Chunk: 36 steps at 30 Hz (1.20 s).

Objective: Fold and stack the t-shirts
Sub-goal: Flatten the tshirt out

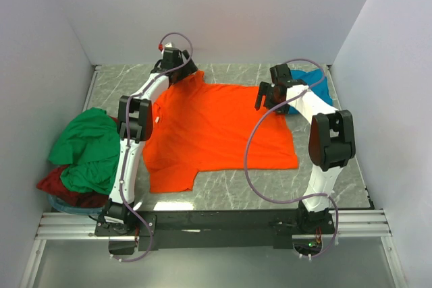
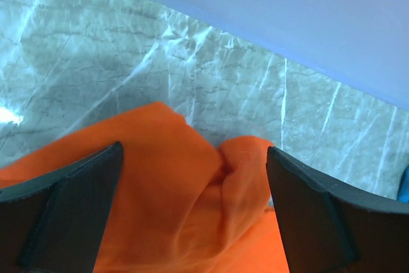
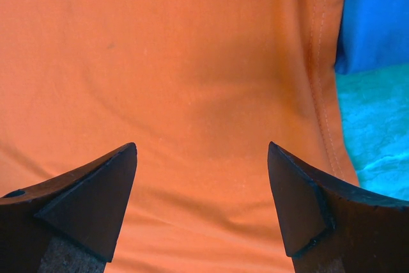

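The left gripper [image 2: 193, 151] gapes wide over the orange shirt's [image 1: 223, 126] bunched far corner. The right gripper [image 3: 202, 146] is likewise spread above its right edge, beside the teal shirt [image 1: 317, 85]. The orange shirt lies flat mid-table [image 1: 270, 187] — green shirt [image 1: 91, 143] and red shirt [image 1: 67, 190] heaped left.

The table [image 1: 229, 190] has a grey, marble-patterned top with pale veins and a glossy sheen, walled in by white panels on three sides. An orange t-shirt [image 1: 216, 126] lies spread nearly flat across its middle, one sleeve reaching toward the near edge and the far left corner rumpled into soft folds. At the far right corner a teal blue t-shirt [image 1: 318, 87] lies bunched, touching the orange hem. At the left edge a dark red t-shirt [image 1: 64, 187] sits crumpled on a blue-grey garment, with a green t-shirt [image 1: 88, 146] heaped over it.
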Each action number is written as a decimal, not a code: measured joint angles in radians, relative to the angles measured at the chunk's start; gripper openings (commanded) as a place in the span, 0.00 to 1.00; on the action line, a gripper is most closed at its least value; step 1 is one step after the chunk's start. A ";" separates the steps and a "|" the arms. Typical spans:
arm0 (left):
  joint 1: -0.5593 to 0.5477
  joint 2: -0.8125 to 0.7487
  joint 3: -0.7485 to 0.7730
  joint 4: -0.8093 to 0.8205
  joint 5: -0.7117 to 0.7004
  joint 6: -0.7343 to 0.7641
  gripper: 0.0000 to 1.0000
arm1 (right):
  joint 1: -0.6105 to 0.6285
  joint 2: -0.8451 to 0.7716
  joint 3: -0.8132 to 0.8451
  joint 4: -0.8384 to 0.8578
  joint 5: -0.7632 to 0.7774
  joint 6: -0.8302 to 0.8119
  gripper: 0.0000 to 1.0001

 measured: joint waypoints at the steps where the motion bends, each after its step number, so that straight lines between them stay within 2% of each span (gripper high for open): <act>1: -0.002 0.001 0.001 -0.002 -0.010 0.002 1.00 | -0.003 0.000 0.000 0.000 -0.002 0.000 0.89; 10: -0.006 0.000 0.002 -0.062 -0.187 0.017 0.99 | -0.019 0.030 0.000 0.002 -0.009 0.000 0.89; 25: 0.138 -0.045 -0.034 -0.148 -0.243 -0.051 0.99 | -0.020 0.070 0.028 0.001 -0.028 -0.009 0.89; 31: 0.140 -0.080 -0.078 -0.164 -0.235 -0.045 1.00 | -0.021 0.094 0.061 0.001 -0.066 -0.023 0.89; 36: 0.124 -0.181 -0.201 -0.190 -0.229 -0.042 1.00 | -0.011 0.080 0.054 0.012 -0.070 -0.030 0.89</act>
